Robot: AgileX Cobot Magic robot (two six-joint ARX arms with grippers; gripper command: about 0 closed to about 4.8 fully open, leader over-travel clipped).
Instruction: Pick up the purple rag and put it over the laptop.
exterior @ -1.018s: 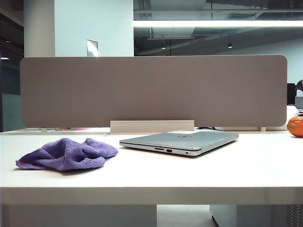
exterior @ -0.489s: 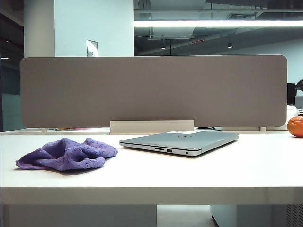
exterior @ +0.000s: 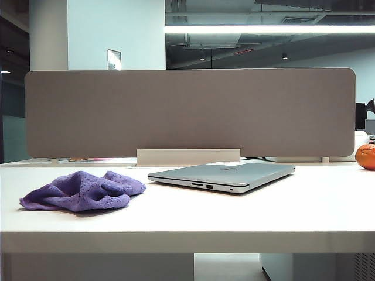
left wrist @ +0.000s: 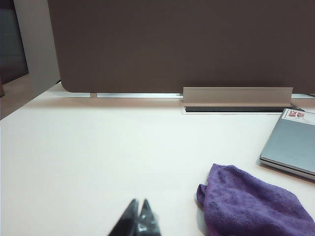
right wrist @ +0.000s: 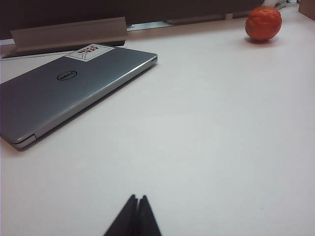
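On your counter (exterior: 304, 211), the purple rag (exterior: 85, 190) lies at nine o'clock of the laptop (exterior: 225, 174), just beside it; an orange (exterior: 365, 156) sits far off at three

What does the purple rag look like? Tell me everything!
The purple rag is a soft, fuzzy cloth, bunched into rumpled folds. It lies loose on the white table, just left of the closed laptop in the exterior view, seemingly not touching it. Neither hand touches it; the shut left hand hangs nearby.
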